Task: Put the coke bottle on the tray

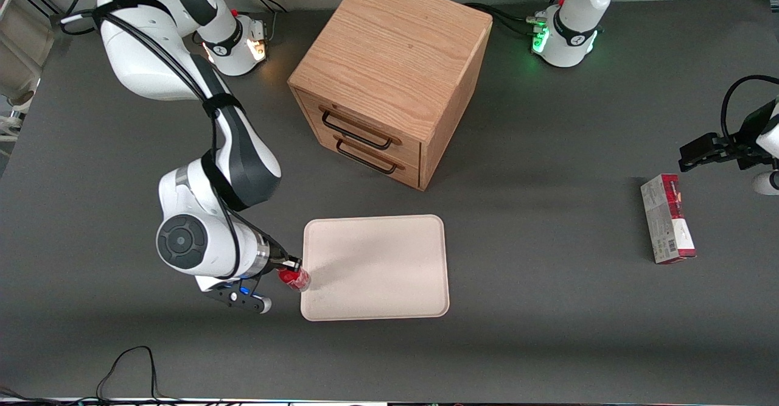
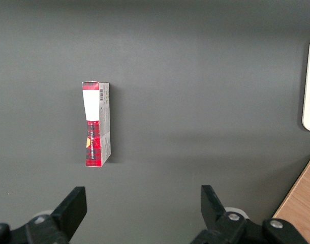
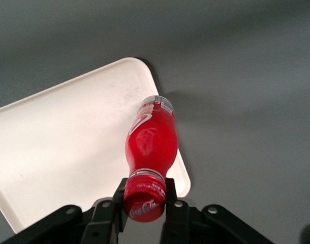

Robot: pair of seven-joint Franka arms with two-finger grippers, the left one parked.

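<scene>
My right gripper is shut on the red cap of the coke bottle, a small red bottle with white lettering. In the right wrist view the gripper grips the cap between both fingers and the coke bottle hangs below it, over the rim of the tray. In the front view the cream-beige tray lies flat on the table, and the bottle is at its edge toward the working arm's end. Whether the bottle's base touches the tray I cannot tell.
A wooden drawer cabinet stands farther from the front camera than the tray. A red-and-white carton lies toward the parked arm's end of the table; it also shows in the left wrist view.
</scene>
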